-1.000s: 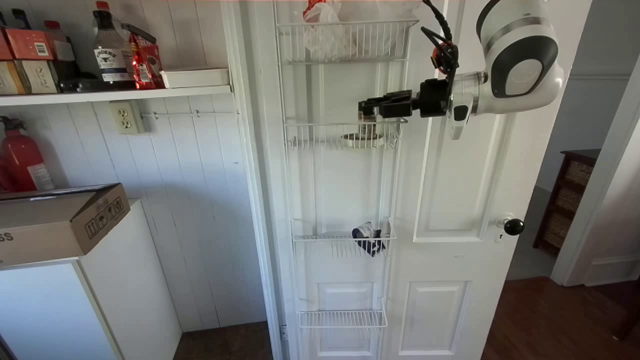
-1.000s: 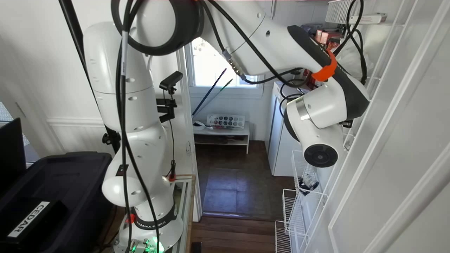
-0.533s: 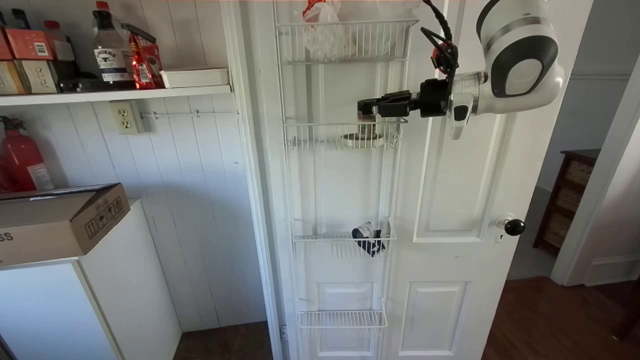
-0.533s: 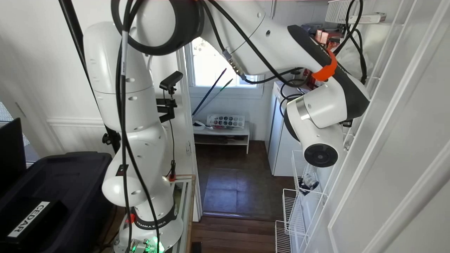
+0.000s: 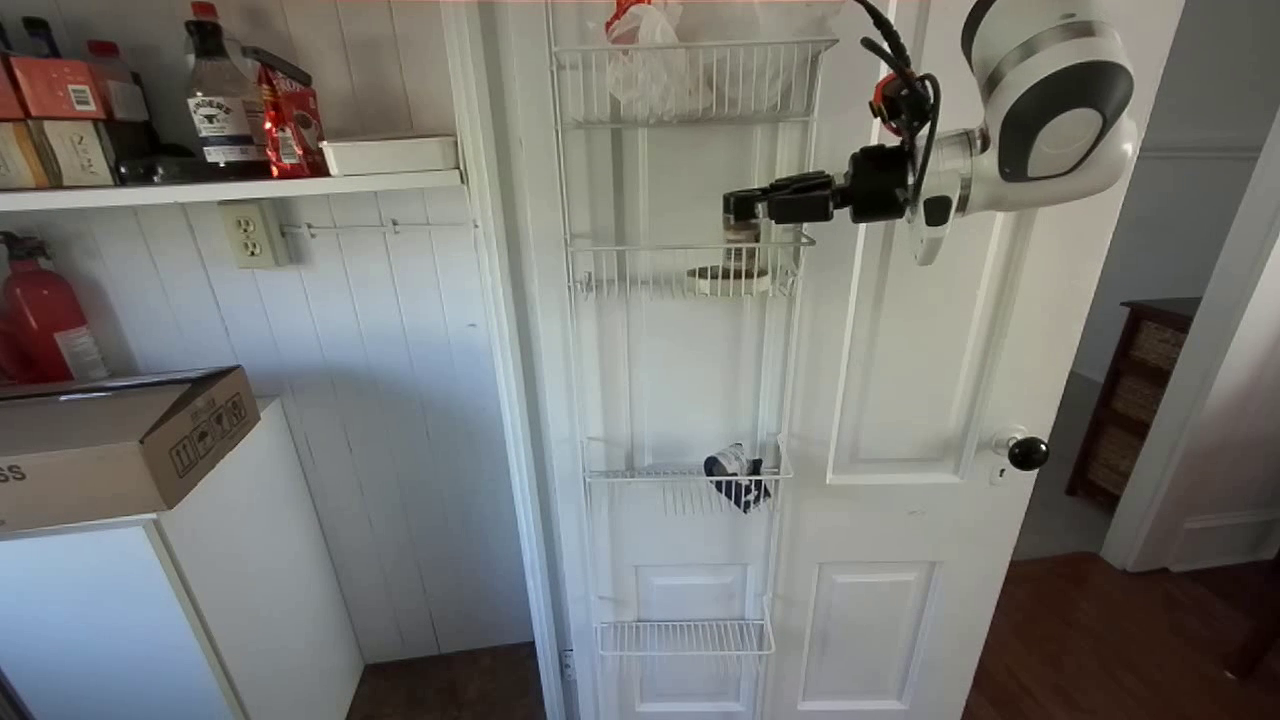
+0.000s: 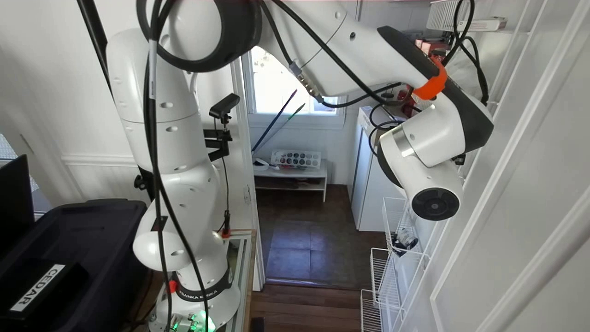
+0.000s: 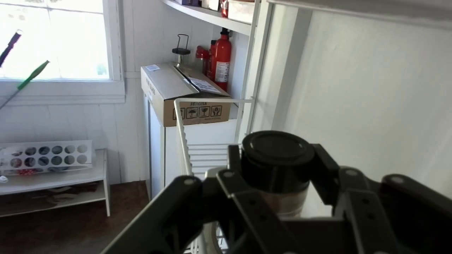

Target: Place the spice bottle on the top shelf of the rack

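Observation:
The spice bottle [image 5: 742, 240] has a dark cap and a pale body with brownish contents. My gripper [image 5: 742, 205] comes in from the right in an exterior view and is shut on the bottle's cap. In the wrist view the gripper [image 7: 277, 158] has one finger on each side of the black cap, with the bottle body [image 7: 284, 204] below. The bottle is nearly upright over a round white tray [image 5: 728, 286] on the second shelf of the rack [image 5: 690, 247]; contact with the tray cannot be told. The top shelf [image 5: 770, 43] is above it.
A plastic bag [image 5: 655, 75] fills much of the top shelf. A dark-and-white packet [image 5: 738, 478] lies on a lower basket. The rack hangs on a white door [image 5: 900, 330] with a black knob [image 5: 1028, 454]. A wall shelf [image 5: 230, 190] holds bottles and boxes.
My gripper has moved slightly up and to the right, and the bottle has moved with it. The round tray has shifted slightly to the right. The rest of the rack is unchanged.

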`<state>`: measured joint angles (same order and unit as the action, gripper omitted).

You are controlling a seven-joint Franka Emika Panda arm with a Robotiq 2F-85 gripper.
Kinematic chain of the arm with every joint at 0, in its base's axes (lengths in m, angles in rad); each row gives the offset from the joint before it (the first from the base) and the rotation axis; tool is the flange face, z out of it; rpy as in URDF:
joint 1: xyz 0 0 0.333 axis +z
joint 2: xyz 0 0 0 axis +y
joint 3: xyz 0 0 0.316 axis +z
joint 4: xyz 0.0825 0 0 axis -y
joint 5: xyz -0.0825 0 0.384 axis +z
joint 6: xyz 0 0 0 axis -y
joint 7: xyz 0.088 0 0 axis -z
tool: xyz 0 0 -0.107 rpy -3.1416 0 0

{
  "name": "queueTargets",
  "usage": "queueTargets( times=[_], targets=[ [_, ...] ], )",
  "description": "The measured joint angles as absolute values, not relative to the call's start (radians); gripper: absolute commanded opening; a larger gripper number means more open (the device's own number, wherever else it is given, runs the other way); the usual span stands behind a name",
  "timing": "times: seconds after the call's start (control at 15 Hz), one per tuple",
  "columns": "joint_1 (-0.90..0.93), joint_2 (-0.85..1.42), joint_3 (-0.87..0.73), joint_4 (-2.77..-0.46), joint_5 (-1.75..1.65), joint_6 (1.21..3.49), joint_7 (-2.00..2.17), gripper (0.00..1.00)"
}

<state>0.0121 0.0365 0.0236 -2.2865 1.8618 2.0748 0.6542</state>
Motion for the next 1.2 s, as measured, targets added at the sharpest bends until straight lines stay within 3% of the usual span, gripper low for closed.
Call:
queueTargets(
  times=[1.2],
  targets=[
    [-0.079, 0.03, -0.097, -2.179, 1.527, 1.737, 0.959, 0.26]
  ],
)
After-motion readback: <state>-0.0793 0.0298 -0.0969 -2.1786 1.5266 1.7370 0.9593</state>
